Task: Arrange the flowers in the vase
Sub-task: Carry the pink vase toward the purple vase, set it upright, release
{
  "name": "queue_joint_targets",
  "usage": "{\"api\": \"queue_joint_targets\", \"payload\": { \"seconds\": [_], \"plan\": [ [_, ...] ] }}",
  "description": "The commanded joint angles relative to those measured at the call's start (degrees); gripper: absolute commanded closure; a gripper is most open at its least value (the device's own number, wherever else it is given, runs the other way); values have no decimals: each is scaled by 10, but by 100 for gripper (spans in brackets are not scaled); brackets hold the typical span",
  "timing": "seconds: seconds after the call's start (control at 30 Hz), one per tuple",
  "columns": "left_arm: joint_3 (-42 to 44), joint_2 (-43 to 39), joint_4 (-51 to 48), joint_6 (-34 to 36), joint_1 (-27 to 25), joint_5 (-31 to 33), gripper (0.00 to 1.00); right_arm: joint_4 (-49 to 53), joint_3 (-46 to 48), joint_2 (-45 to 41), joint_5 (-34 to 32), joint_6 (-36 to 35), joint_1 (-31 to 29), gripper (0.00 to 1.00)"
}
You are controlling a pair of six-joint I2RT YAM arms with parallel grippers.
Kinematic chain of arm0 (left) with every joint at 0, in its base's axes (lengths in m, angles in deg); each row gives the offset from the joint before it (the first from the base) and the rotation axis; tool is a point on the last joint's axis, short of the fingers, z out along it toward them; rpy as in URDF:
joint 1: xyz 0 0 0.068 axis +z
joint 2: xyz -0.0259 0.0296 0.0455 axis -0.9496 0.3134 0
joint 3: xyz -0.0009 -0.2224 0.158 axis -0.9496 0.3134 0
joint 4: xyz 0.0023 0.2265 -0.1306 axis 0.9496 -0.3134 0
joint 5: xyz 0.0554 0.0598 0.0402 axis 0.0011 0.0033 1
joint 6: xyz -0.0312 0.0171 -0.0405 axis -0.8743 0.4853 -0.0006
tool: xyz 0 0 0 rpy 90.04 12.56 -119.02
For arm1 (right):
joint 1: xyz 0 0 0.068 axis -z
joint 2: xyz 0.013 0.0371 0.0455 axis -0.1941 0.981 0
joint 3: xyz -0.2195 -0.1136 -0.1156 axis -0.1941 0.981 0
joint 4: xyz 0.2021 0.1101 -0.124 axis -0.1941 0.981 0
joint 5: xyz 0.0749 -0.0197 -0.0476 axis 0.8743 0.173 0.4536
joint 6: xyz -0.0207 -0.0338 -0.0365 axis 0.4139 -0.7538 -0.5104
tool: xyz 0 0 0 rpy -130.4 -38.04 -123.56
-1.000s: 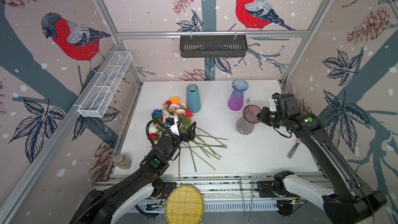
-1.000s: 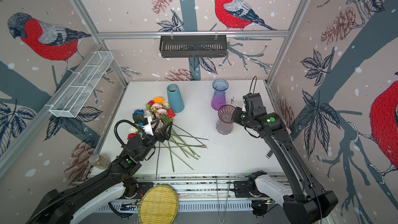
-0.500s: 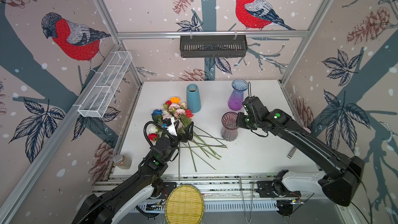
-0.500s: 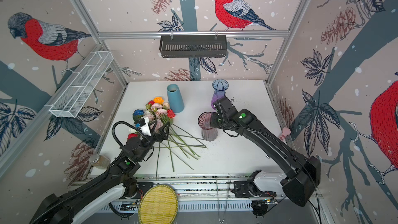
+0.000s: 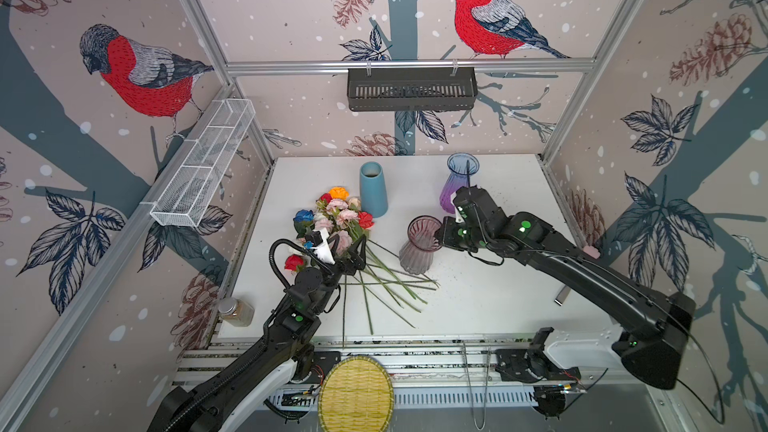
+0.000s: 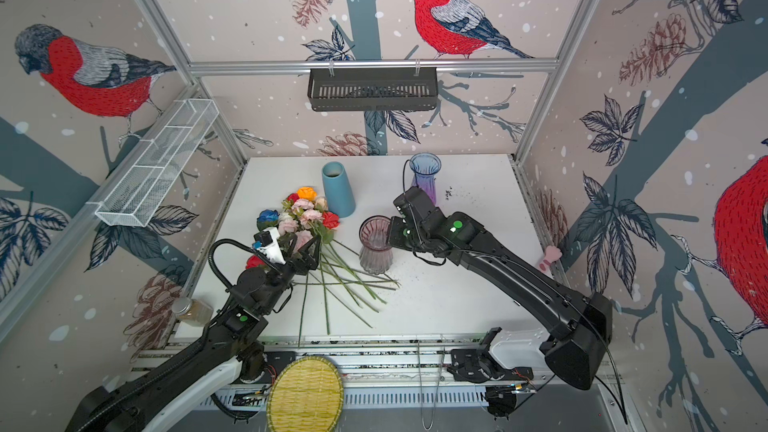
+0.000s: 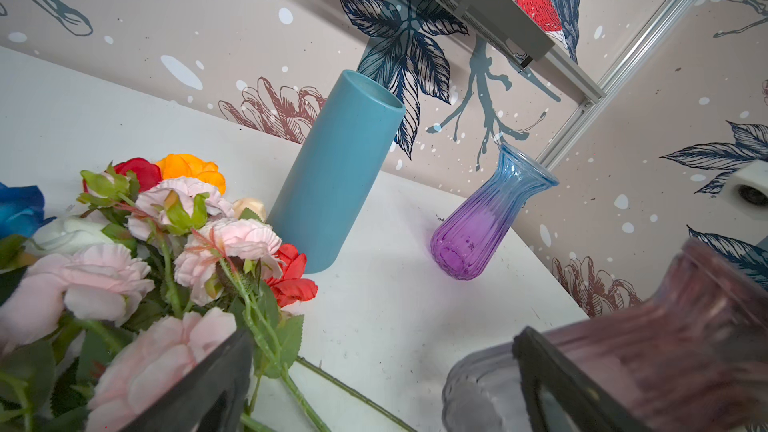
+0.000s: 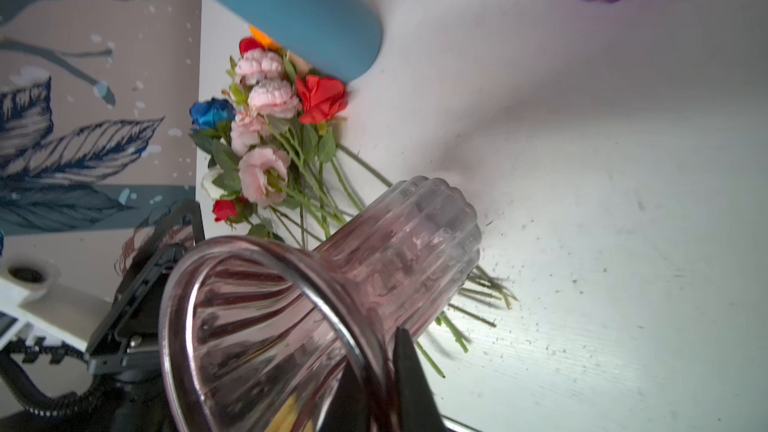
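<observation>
Shifted left, right gripper is pinching pink vase by its rim; left gripper is gaping empty over flowers. Three vases are sharing one white table.

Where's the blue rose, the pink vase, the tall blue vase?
blue rose point(image 5: 304, 216), a top view, petals
pink vase point(image 5: 415, 258), a top view, ribbed body
tall blue vase point(image 5: 373, 197), a top view, side wall

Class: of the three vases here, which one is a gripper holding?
The pink ribbed glass vase: the right gripper pinches its rim. The teal vase and the purple vase stand ungripped.
</observation>
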Motion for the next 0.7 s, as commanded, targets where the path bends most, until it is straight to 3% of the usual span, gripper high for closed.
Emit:
{"api": "queue_joint_targets", "payload": {
  "seconds": [0.0,0.17,0.47,0.57,0.67],
  "plan": [
    [2,-3,13,-14,4,-2,2,-15,-2,-14,-17,-26,37,98],
    [3,-10,-3,-27,6,21,2,-17,21,-14,2,-43,73,98],
    [2,-8,-9,-33,9,26,2,-39,57,-14,16,-39,73,96],
    [1,-7,-8,-33,9,24,2,-43,65,-14,19,-38,73,90],
    [3,-9,-8,-34,10,25,2,-43,66,-14,19,-39,73,76]
  ]
}}
